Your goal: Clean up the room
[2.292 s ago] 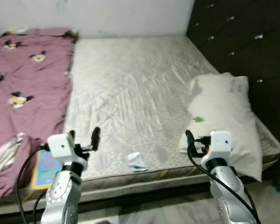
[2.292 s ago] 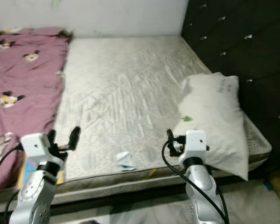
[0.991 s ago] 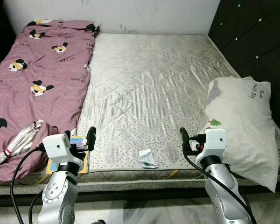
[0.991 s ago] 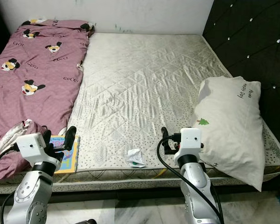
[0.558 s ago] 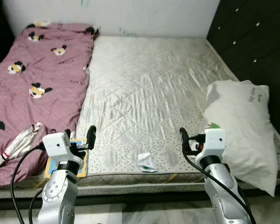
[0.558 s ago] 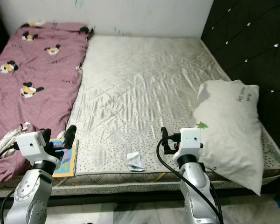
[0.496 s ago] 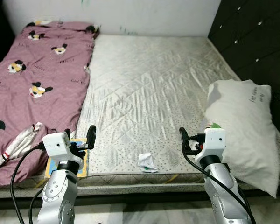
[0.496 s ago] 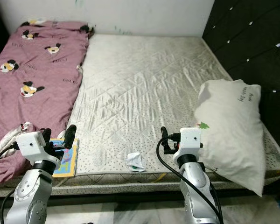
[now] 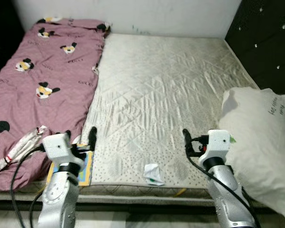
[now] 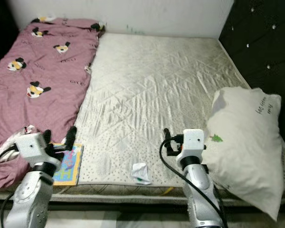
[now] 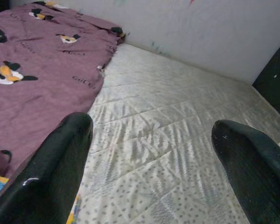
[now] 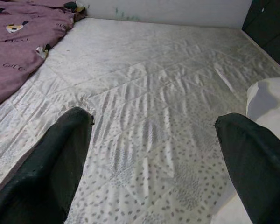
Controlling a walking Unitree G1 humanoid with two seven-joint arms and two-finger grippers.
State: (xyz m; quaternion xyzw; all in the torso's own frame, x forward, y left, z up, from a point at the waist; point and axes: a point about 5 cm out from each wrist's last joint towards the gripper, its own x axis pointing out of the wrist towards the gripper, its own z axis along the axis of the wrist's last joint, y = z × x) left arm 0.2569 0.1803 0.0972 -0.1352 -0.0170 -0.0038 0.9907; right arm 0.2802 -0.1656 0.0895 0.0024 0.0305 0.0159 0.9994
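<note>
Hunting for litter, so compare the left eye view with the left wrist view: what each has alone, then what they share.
Left eye view: crumpled paper near the front edge of the mattress. Left wrist view: nothing new to pick up, just a close look between the open fingers of the left gripper. Both: the purple blanket and the bare mattress.

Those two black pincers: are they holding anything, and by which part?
Nothing is held. The left pincer and right pincer both hang open above the mattress.
</note>
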